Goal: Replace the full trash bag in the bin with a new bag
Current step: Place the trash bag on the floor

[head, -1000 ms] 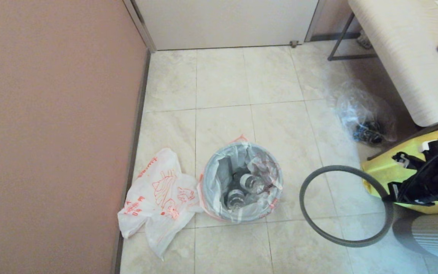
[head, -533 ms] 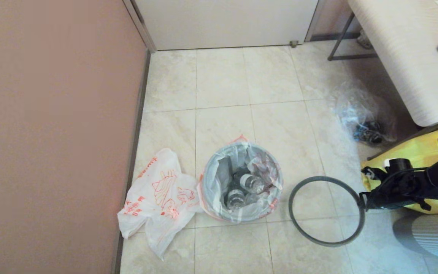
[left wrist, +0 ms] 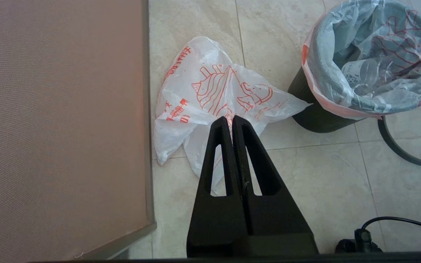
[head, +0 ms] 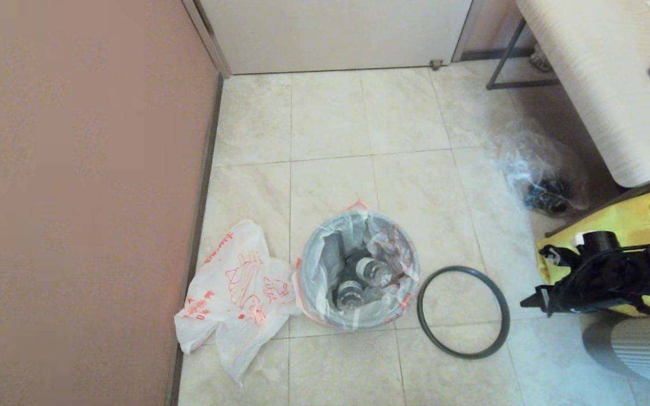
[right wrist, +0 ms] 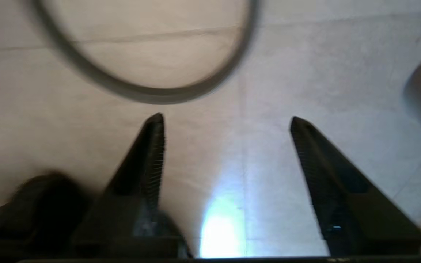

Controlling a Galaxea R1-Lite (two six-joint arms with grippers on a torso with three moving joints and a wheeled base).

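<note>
Head view: the right gripper [head: 534, 303] hangs low at the right side, its black arm reaching in from the right edge in front of a yellow bag [head: 635, 223]. Its fingers [right wrist: 152, 153] stand wide apart with nothing between them. The dark-grey rim ring [head: 463, 312] lies flat on the floor tiles [head: 330, 118], apart from the gripper and just right of the bin [left wrist: 313, 113]. The full trash bag [head: 325, 270] sits in the bin, bottles showing through; the bag's folded rim covers only the top of the bin's black wall. The new bag [head: 235, 287] lies crumpled on the floor, left of the bin by the wall. The left gripper [left wrist: 231, 118] hovers above the new bag with fingers pressed together, empty. A clear bag [head: 539, 169] sits far right; its contents are hard to make out.
</note>
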